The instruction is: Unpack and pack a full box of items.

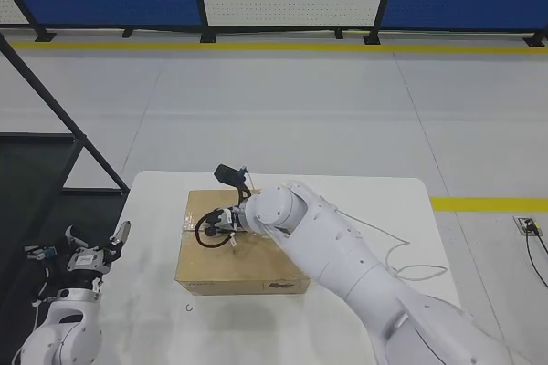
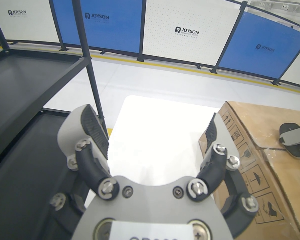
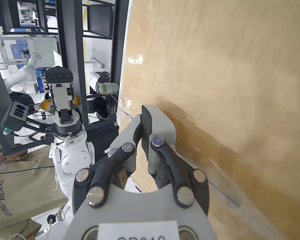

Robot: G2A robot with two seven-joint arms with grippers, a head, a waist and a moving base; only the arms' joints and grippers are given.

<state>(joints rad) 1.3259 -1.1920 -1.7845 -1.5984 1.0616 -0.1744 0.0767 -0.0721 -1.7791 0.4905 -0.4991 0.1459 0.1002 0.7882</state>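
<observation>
A closed brown cardboard box [image 1: 224, 265] with a taped seam stands in the middle of the white table [image 1: 365, 196]. My right gripper [image 1: 210, 225] lies low over the box top near its left edge, at the seam. In the right wrist view the right gripper [image 3: 143, 123] is shut, pads pressed together just above the cardboard box [image 3: 215, 76]; nothing shows between them. My left gripper [image 1: 96, 245] hangs beside the table's left edge, open and holding nothing. In the left wrist view the left gripper [image 2: 152, 131] faces the table, with the box [image 2: 262, 126] to one side.
A black metal rack [image 1: 27, 182] stands left of the table, close to the left arm. A white cable [image 1: 397, 260] trails over the table's right part. A small ring [image 1: 190, 307] lies near the box's front left corner.
</observation>
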